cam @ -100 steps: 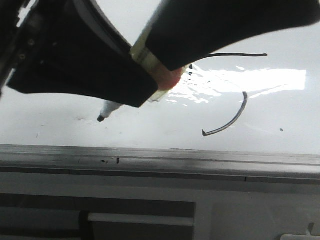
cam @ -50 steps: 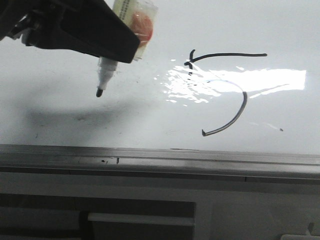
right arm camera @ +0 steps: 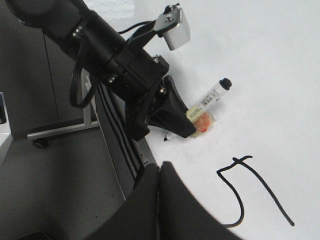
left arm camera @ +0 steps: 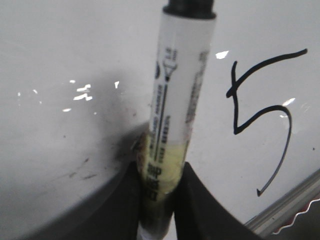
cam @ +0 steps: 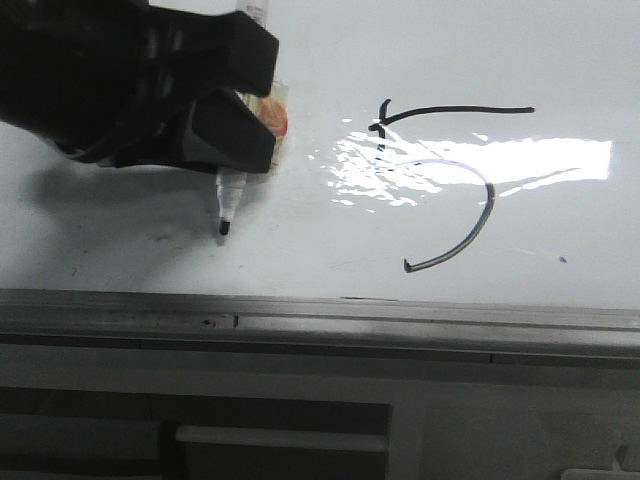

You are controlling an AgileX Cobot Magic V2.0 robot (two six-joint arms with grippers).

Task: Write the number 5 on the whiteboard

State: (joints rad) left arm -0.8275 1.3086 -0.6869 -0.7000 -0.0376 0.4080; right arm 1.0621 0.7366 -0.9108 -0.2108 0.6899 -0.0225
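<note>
The number 5 [cam: 489,205] is drawn in thin black strokes on the glossy whiteboard [cam: 400,40], right of centre. It also shows in the left wrist view [left arm camera: 235,107] and the right wrist view [right arm camera: 265,192]. My left gripper [cam: 255,110] is shut on a white marker [cam: 228,195]. The marker points tip down, left of the 5, with its tip at or just above the board. In the left wrist view the fingers [left arm camera: 197,195] clamp the marker's barrel [left arm camera: 182,80]. My right gripper [right arm camera: 160,167] is shut and empty, above the board's edge near the 5.
A grey metal edge strip [cam: 320,320] runs along the board's near side. Bright glare [cam: 520,160] lies across the 5. The left arm [right arm camera: 115,60] and its camera box [right arm camera: 176,29] reach over the board's edge. A stand leg with a caster [right arm camera: 40,142] is on the floor beside the board.
My left gripper has moved left, off the 5, uncovering it. The marker has swung to point down, and the tip has come down toward the board.
</note>
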